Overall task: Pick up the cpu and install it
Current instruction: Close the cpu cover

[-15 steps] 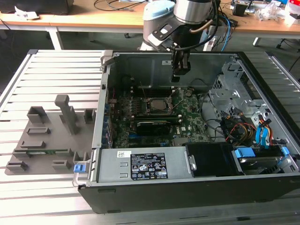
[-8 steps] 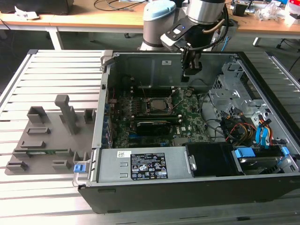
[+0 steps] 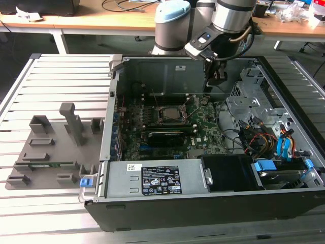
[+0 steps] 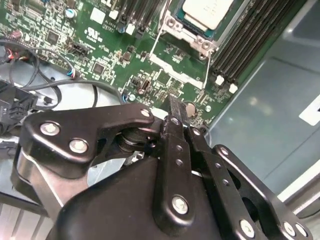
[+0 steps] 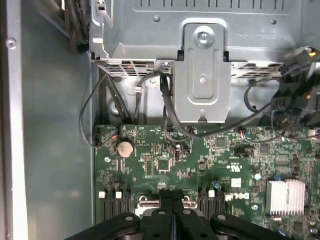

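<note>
While cpu (image 4: 207, 11) sits socketed, gripper (image 4: 175, 106) jaws closed, empty.

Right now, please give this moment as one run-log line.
hand: shut, empty | cpu: in socket | hand above motherboard, apart from cpu

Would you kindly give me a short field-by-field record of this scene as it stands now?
setting: open black computer case on a slatted metal table
cpu: small square silvery-white chip, lying in the socket on the green motherboard
gripper: black two-finger gripper, shut, nothing seen in it, above the motherboard, apart from the cpu
</note>
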`<state>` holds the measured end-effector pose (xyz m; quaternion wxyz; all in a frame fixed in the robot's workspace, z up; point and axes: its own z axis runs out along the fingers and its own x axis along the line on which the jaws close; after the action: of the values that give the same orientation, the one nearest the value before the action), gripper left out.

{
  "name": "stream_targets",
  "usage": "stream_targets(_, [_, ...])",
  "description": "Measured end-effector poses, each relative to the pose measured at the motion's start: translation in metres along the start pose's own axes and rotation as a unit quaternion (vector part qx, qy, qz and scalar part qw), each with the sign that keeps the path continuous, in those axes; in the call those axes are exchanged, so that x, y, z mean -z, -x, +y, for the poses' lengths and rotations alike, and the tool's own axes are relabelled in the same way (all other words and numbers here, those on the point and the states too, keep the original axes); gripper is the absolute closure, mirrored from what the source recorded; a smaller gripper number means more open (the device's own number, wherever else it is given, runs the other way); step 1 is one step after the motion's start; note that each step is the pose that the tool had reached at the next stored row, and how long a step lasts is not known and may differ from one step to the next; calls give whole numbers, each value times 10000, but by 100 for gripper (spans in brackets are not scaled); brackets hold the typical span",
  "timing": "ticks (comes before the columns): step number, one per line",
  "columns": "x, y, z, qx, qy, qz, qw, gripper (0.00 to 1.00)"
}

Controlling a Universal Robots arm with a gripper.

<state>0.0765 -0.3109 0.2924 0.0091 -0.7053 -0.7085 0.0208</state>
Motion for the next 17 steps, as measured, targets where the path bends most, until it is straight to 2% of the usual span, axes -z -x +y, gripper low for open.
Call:
stream_targets(1, [-20,0,3,5,0,-1,10000,89])
stream_targets(4, [-159,-3,17,6,0,-1,10000,89])
stream_targets(9, [-300,-5,23,7,-1,-1,10000,89])
stream_targets(12, [-363,-6,25,7,0,-1,10000,89])
stream_targets(17, [-373,-6,26,7,-1,-1,10000,89])
